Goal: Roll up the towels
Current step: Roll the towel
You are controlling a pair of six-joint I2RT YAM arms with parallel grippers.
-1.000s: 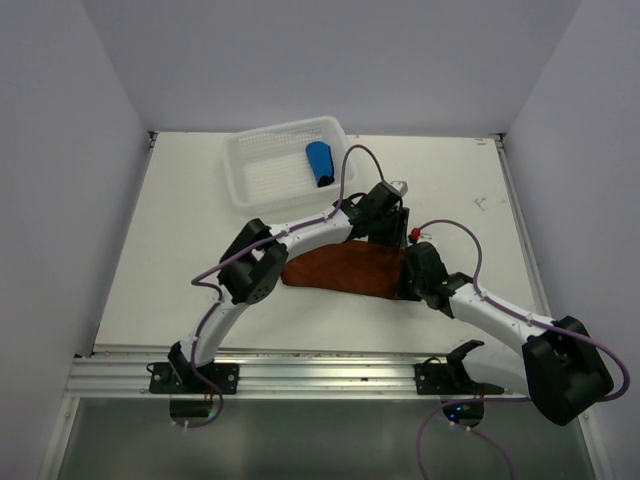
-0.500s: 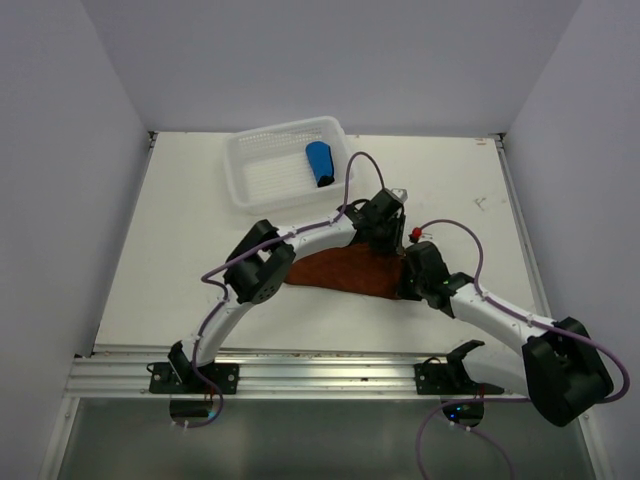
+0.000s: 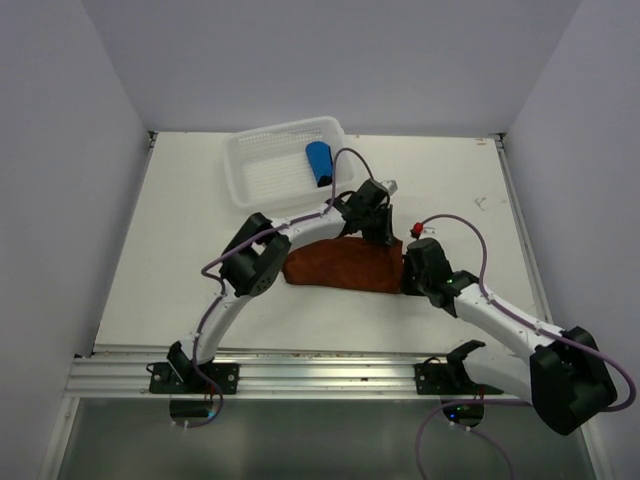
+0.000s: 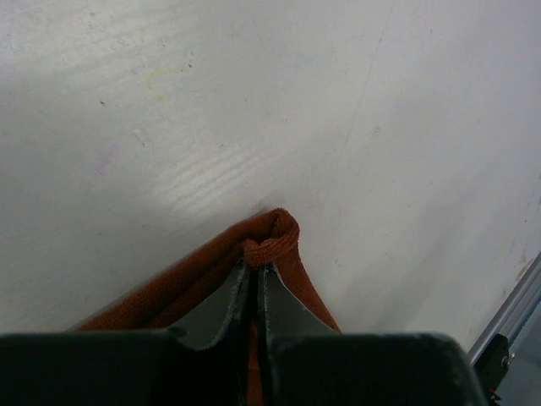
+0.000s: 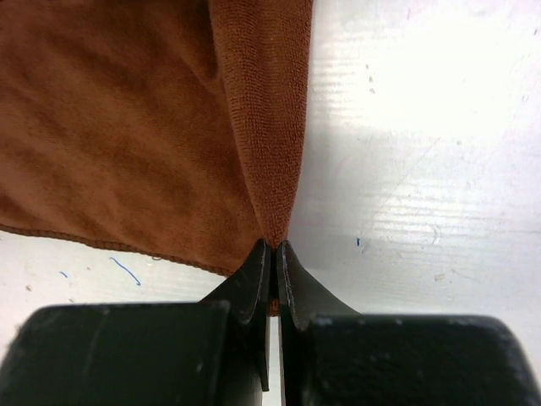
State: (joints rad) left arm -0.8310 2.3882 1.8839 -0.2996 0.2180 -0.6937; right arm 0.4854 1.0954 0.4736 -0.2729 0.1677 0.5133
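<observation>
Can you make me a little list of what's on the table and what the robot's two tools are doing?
towel one: rust-brown soft cloth towel, lying mostly flat on the white table, not rolled
towel two: bright blue cloth towel, rolled, inside the white plastic mesh basket
left tool: shut on a corner of the brown towel
right tool: shut on another corner

Left gripper (image 4: pixel 255 266) and right gripper (image 5: pixel 272 247) have shifted slightly toward the bench's far side, drawing the rust-brown towel (image 3: pixel 340 265) with them.

Rolled towel (image 3: pixel 319 163) lies in basket (image 3: pixel 262 178); flat towel (image 3: pixel 340 267) before it.
</observation>
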